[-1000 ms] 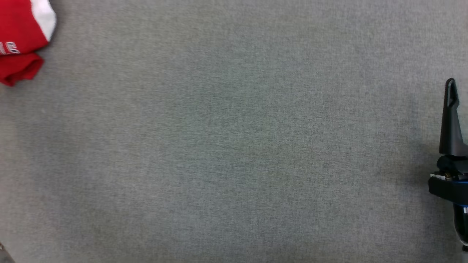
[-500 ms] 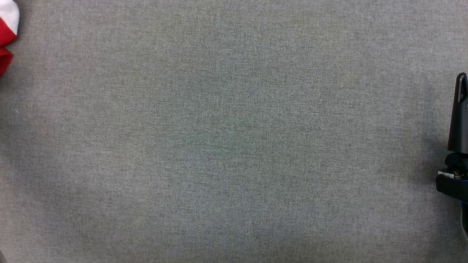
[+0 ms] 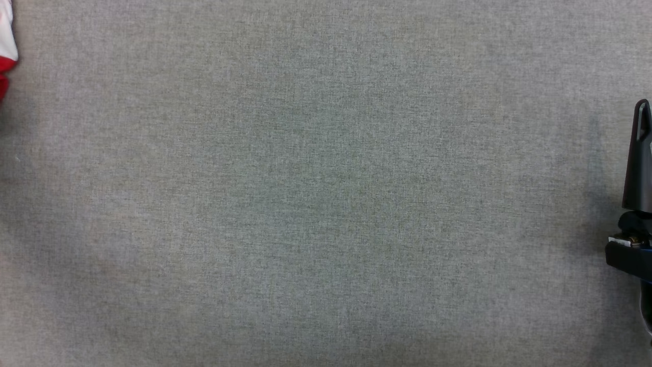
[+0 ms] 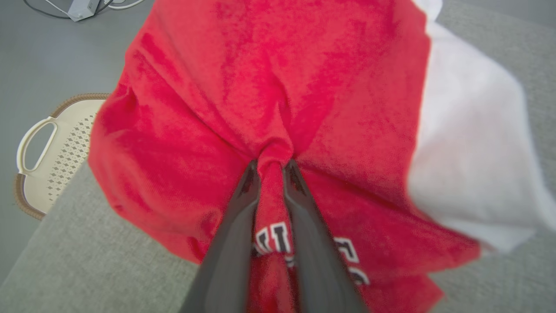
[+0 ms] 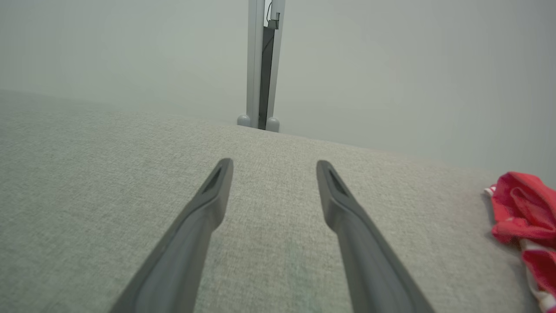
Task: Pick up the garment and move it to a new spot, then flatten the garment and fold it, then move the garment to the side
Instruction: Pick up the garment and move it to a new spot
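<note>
Two fingers of the left gripper (image 4: 270, 167) pinch a fold of the red garment (image 4: 304, 87) on the grey top (image 4: 87, 269). The right gripper (image 5: 273, 167) is wide apart and empty, with the garment at its four o'clock.

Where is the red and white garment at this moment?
In the left wrist view the garment sits by an edge of the grey surface, a fold pinched by the left hand; the head view shows it at the top left.

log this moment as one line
left gripper: pinching fold of garment | right gripper: open, empty, over grey surface | stage: pickup grasp
</note>
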Controlling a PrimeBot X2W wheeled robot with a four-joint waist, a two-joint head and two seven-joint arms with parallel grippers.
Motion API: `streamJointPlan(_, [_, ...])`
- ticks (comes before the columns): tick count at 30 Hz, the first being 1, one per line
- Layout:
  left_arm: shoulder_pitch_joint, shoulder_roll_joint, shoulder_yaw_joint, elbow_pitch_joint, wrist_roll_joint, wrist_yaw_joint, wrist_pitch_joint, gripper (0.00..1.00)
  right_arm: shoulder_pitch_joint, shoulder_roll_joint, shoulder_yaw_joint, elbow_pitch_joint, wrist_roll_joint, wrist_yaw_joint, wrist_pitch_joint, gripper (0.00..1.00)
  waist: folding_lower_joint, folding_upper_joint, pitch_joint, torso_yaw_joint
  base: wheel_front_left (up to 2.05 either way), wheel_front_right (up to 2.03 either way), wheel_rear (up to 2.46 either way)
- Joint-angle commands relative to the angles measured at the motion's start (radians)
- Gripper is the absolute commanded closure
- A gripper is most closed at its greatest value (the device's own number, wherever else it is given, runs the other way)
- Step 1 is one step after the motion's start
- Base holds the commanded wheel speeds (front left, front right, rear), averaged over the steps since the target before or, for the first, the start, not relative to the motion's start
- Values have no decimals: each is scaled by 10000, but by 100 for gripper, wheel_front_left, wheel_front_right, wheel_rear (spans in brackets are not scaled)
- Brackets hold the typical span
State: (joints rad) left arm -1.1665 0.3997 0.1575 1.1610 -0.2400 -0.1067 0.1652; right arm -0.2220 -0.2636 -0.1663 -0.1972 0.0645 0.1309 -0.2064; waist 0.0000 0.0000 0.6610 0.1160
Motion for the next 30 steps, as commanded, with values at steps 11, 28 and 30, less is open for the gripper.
streamJointPlan(11, [-406, 184, -538, -203, 268, -99, -1079, 100, -213, 384, 174, 528, 38, -4, -259, 0, 0, 0, -722, -295, 0, 0, 0])
streamJointPlan(28, [-1459, -1048, -2455, -2663, 884, -230, -2666, 100, -313, 1493, 651, 1975, 169, -4, -581, 0, 0, 0, -2735, -1910, 0, 0, 0])
streamJointPlan(30, [-1345, -1405, -2755, -3165, 814, -235, -2620, 100, -322, 1630, 672, 2026, 219, -4, -573, 0, 0, 0, -2910, -2215, 0, 0, 0])
